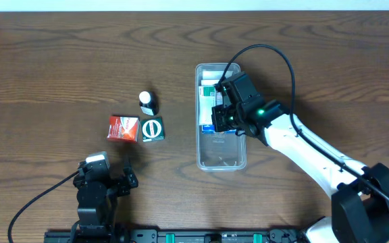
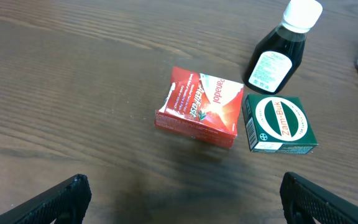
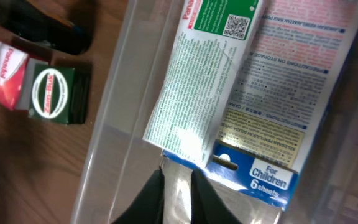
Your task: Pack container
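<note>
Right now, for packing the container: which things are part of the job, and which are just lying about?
Job: container; packets already in it; probably still to pack: red box, green box, bottle.

Not the job: table; rail at its near edge. No loose item looks unrelated.

**One container, two packs, three loose items**

One container (image 1: 221, 160) lies on the table (image 1: 46, 67). Two flat packs show inside it: one green-and-white pack (image 3: 191, 81) and one blue-and-pink pack (image 3: 291, 93). Whether more lie beneath cannot be told. At nine o'clock from the container are two boxes, one green (image 1: 152, 129) and one red (image 1: 123, 128), and one bottle (image 1: 147, 102) at the green box's twelve o'clock.
</note>
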You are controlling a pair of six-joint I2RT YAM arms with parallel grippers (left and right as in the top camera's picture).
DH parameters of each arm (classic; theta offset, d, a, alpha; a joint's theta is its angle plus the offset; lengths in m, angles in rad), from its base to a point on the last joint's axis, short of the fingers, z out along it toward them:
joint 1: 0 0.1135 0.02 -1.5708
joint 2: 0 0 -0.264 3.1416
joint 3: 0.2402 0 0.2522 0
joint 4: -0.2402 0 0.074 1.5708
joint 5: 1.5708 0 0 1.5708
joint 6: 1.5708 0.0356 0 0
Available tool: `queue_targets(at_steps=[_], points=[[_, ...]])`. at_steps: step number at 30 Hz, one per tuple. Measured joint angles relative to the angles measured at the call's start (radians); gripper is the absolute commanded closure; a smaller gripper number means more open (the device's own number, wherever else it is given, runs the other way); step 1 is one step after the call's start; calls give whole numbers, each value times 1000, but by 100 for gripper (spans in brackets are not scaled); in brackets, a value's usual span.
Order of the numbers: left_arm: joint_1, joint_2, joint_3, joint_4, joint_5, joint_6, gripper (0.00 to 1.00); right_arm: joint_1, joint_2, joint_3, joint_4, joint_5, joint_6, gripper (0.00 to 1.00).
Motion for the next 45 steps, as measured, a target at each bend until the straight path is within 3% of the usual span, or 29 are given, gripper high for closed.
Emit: queue_targets(at_steps=[2,4,6,9,14,20,30,33,40,45], points=[[0,0,0,0,0,0,2,-17,-47,0,-31,3,-8,67],[0,0,0,0,0,0,2,-57,-132,0,-74,23,-21,49],[0,0,0,0,0,0,2,-111,-224,0,-109,54,-14,42],[0,0,0,0,0,0,2,-212,-374,0,-163,111,-6,22],[0,0,-1,48,0,0,2,-391,-582,0,-223,204,-5,1],[0,0,-3,57,0,0,2,-487,-703,0,-280,241,-5,1],[0,83,77,2,72,-21,2,-488,-710,0,-349,247,-5,1],[0,243,227,-42,77,-31,2,-488,-704,0,-352,247,-5,1],[1,795,637,-168,55,-26,2,-488,-698,0,-366,247,-5,1],[1,1080,809,-194,53,-22,2,-488,-698,0,-380,247,-5,1]])
